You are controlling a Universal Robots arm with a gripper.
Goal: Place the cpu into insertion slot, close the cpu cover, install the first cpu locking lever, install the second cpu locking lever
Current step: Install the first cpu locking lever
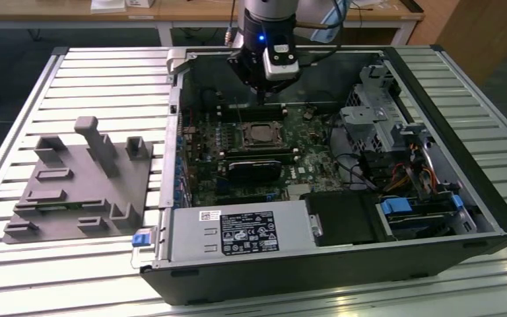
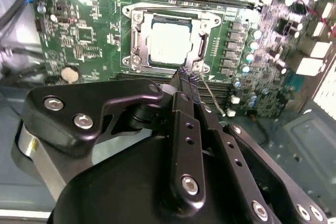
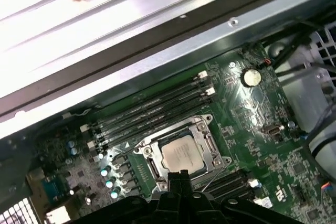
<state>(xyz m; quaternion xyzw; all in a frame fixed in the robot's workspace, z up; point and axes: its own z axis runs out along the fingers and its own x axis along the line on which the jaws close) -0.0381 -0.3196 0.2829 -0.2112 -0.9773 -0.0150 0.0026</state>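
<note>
The gripper [image 2: 186, 78], clenched on nothing, hangs at the cpu's [image 1: 259, 135] twelve o'clock in the exterior view, likely to press, not grasp.

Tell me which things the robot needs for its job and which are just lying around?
For the job: cpu, cpu cover, insertion slot, locking lever, gripper.
Just lying about: grey holder block, memory slots, coin battery, power supply box.
</note>
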